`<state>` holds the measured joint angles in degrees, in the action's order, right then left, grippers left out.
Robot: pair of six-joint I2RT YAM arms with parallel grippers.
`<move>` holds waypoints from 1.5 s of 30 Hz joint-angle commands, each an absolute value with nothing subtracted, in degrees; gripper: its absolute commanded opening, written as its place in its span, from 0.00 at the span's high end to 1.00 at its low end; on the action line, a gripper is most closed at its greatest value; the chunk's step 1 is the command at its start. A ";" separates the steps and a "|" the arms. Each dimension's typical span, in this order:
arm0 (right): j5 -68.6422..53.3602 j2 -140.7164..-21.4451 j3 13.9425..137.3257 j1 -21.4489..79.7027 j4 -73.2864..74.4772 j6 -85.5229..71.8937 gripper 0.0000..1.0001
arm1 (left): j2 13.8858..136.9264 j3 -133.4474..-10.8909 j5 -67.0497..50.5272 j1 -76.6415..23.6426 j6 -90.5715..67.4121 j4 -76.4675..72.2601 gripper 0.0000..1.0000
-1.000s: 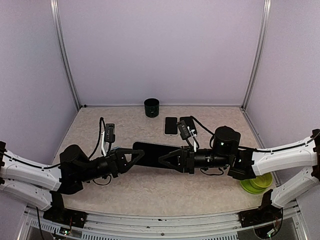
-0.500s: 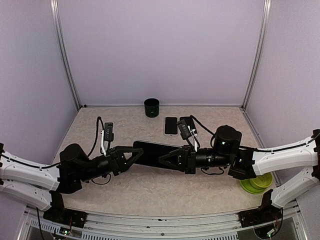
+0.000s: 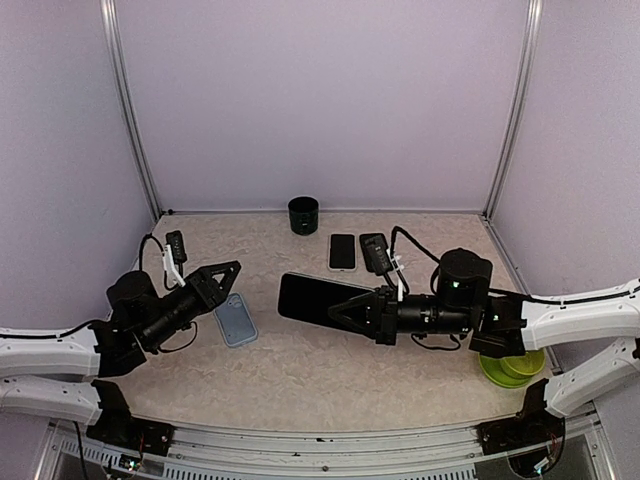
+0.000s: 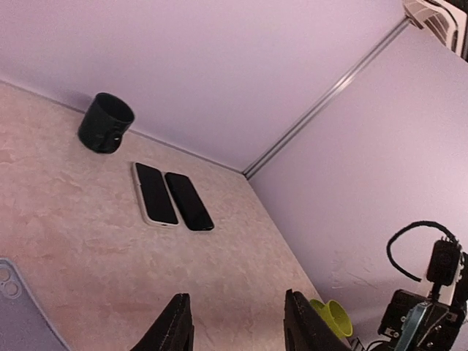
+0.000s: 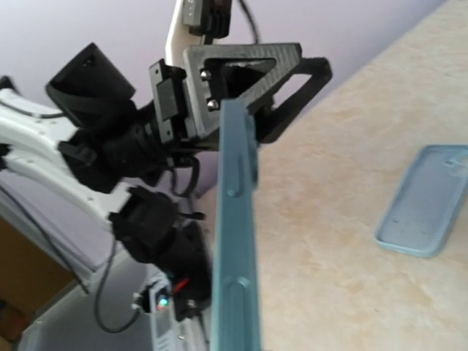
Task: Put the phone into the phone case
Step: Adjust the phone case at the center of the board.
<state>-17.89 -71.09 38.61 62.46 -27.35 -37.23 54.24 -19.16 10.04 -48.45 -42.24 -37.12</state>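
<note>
Phone (image 3: 308, 296): a dark slab held off the bench (image 3: 300, 385) at mid-workspace, pinched at its right-hand end by the right end effector (image 3: 340, 310), whose fingers are pressed together on it. The long axis of the phone runs roughly left to right, pointing away from that end effector.

Phone case (image 3: 236, 320): pale blue, lying flat on the bench, apart from the phone, to the left of its free end and lower. Its long axis runs near to far, roughly crosswise to the phone, so a turn of the phone will probably be needed before seating.

Left end effector (image 3: 230, 275): fingers spread, holding nothing, poised just beyond the far end of the case. The left arm is the nearer one to the case.

Limits of view:
- The right wrist view shows the phone edge-on only; neither face is visible.
- The gripped end of the phone is covered by the fingers.
- The case is cut off at the frame edge in both wrist views.
- The hollow side of the case appears to face up, but this is not certain
</note>
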 commanded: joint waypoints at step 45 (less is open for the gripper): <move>-9.29 -67.10 37.35 61.89 -22.25 -34.28 1.00 | 77.25 -24.83 21.90 -47.11 -68.19 -4.81 0.54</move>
